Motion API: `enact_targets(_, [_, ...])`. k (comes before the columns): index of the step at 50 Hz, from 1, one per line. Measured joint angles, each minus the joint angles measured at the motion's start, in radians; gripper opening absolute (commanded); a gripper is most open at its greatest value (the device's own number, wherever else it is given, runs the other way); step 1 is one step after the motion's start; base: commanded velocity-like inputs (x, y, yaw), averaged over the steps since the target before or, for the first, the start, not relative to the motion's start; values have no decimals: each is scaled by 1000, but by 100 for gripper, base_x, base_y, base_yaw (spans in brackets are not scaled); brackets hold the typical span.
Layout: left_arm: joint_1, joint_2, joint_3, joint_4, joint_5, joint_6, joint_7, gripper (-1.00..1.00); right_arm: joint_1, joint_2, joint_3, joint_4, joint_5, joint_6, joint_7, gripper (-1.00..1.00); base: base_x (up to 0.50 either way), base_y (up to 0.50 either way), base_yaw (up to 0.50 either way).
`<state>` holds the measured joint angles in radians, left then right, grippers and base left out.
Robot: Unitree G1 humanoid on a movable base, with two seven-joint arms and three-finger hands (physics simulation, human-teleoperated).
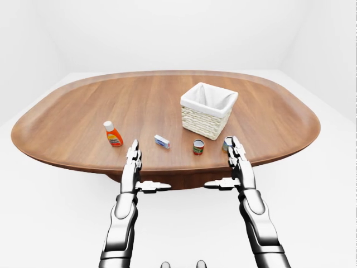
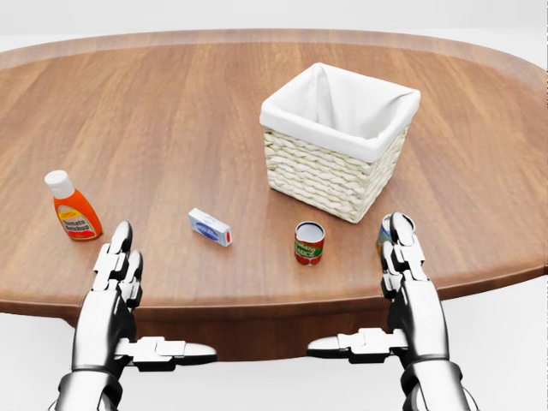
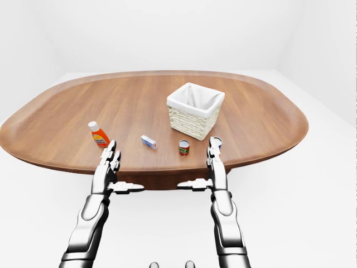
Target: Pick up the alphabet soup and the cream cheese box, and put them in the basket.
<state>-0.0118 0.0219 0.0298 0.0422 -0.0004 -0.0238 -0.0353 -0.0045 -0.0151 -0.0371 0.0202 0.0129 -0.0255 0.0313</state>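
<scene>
A small can with a red and green label (image 2: pixel 309 243) stands on the wooden table (image 2: pixel 171 111), just below the basket in the head view. The white and blue cream cheese box (image 2: pixel 210 228) lies flat to its left. The woven basket (image 2: pixel 330 175) with a white liner stands upright above them and looks empty. My left hand (image 2: pixel 161 293) hovers open at the table's near edge, below the box. My right hand (image 2: pixel 358 287) is open too, to the can's right. A second can (image 3: pixel 216 142) peeks out behind the right fingertips (image 2: pixel 401 235), its blue label partly visible.
An orange ketchup bottle (image 2: pixel 73 207) with a white cap stands at the left, above my left hand. The table's rounded edge (image 2: pixel 257 304) runs across just under both hands. White floor and walls surround the table.
</scene>
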Motion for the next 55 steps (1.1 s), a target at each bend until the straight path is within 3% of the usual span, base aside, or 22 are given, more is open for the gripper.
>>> enact_targets(25, [-5, -3, -1, 19, 6, -12, -3, 100, -1, -4, -1, 6, -6, -4, -3, 100, 0, -31, 0])
enact_targets(41, [0, -4, -2, 7, 8, -5, -3, 100, -1, -4, -1, 7, -9, -5, -6, 100, 0, -31, 0])
enact_targets(55, [-1, -5, -3, 9, 8, -6, -3, 100, -5, -6, -2, 14, -19, -4, -17, 100, 0, -1, 0])
